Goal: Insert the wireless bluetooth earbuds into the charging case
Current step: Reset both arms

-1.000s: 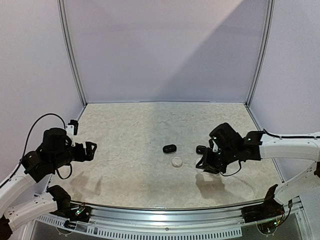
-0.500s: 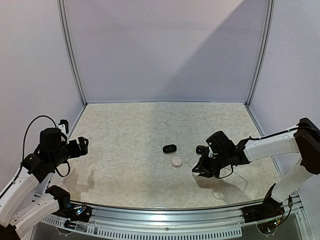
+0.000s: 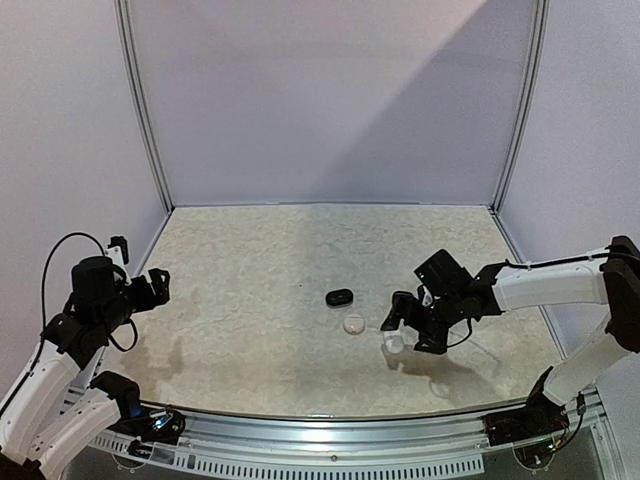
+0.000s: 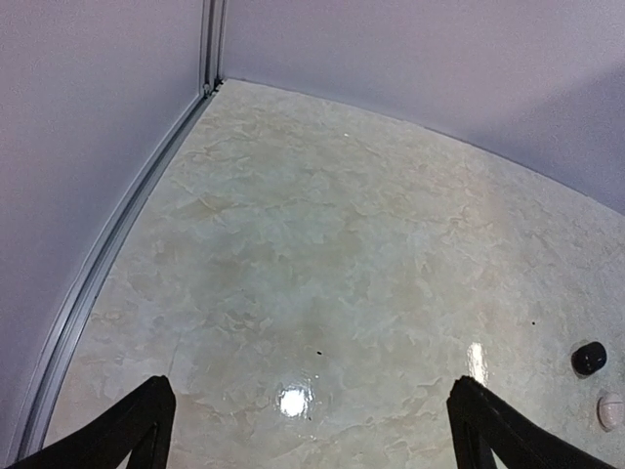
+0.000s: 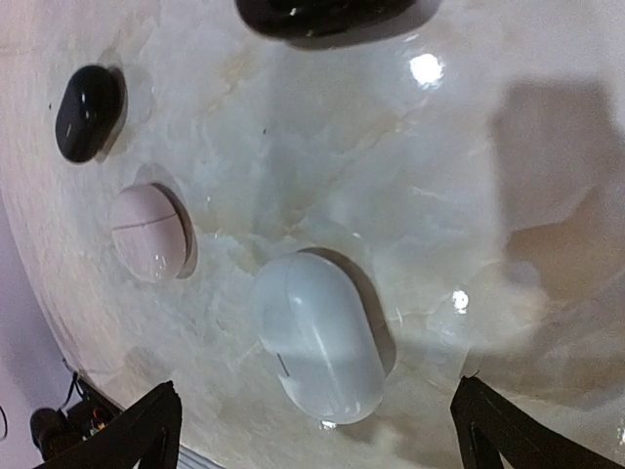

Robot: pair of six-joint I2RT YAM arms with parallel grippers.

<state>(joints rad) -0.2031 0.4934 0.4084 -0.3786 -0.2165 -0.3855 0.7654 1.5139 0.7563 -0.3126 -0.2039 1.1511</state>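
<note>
1. Bench [image 3: 250,260]: pale marbled top, enclosed by lilac walls [image 3: 320,100].
2. White charging case [image 5: 317,337]: smooth oval, the largest of the 3 cases in the right wrist view. It lies flat on the bench toward the near side, to the right of item 3 and apart from it. It sits in line with the gap of the right jaws and touches neither finger.
3. Pinkish-white charging case [image 5: 148,233]: smaller oval with a seam across its middle, shut, flat on the bench near the centre.
4. Black charging case [image 5: 88,112]: glossy oval, just behind item 3, not touching it.
5. Dark glossy item [image 5: 322,12]: cut off by the top edge of the right wrist view; kind cannot be told.
6. Wireless bluetooth earbuds: cannot be made out in any view; whether any lie inside the cases cannot be told.
7. Right jaws: spread wide, holding nothing. The fingers [image 5: 146,430] are low over the bench, 1 on either side of item 2.
8. Left jaws: spread wide, holding nothing. The fingers [image 4: 137,420] are raised over the bench's left side, well apart from all 3 cases.
</note>
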